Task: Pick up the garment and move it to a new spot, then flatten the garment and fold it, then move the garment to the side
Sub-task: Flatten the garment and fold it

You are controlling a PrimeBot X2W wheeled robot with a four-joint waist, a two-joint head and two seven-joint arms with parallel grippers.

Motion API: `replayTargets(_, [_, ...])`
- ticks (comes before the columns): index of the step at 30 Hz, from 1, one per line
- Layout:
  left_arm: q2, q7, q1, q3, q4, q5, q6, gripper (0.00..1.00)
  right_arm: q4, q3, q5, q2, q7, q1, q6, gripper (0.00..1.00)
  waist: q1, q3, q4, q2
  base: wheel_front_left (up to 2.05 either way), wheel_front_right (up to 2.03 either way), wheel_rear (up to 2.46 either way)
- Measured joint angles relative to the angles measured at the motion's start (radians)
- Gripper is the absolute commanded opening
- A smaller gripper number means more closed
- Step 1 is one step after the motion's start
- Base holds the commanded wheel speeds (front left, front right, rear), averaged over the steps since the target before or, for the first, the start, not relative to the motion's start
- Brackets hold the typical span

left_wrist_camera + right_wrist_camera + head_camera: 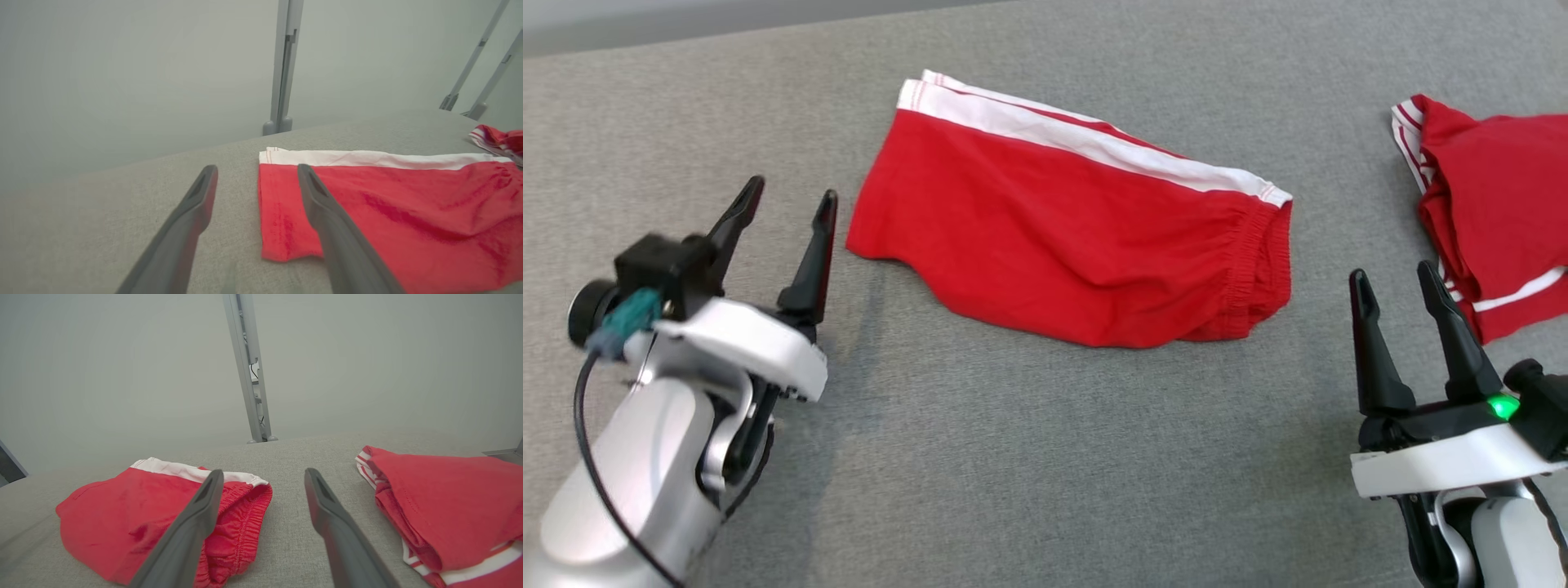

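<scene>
Head view: red shorts point(1062, 237) lie flat mid grey table point(1013, 457). L gripper point(792, 190) just beside hem end, R gripper point(1391, 274) near waistband; both wide open, empty.
L wrist view: hem end close ahead of fingers.
R wrist view: waistband at left, 2nd red garment point(449, 498) at right.

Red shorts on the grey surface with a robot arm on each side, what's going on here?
A two-armed robot is handling laundry. The red shorts lie on the grey surface, apparently folded in half, and nothing is holding them. The left gripper hangs open just beside their leg end. The right gripper is open too, touching nothing, between the waistband end and a second red garment bunched at the robot's right.
</scene>
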Motion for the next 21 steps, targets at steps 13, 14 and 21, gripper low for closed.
replayTargets(13, [-0.066,0.180,-0.214,-0.078,0.423,-0.097,-0.194,1.00,0.051,0.053,0.034,0.020,-0.026,-0.036,0.000,1.00,0.0000,0.060,-0.093,0.0000,0.00,0.00,0.00])
replayTargets(14, [-0.070,0.185,-0.222,-0.082,0.443,-0.102,-0.200,1.00,0.055,0.053,0.040,0.021,-0.027,-0.036,0.000,1.00,0.0000,0.062,-0.096,0.0000,0.00,0.00,0.00])
replayTargets(21, [-0.092,0.206,-0.270,-0.102,0.523,-0.152,-0.229,0.00,0.070,0.065,0.060,0.025,-0.034,-0.051,0.000,1.00,0.0000,0.066,-0.099,0.0000,0.00,0.00,0.00])
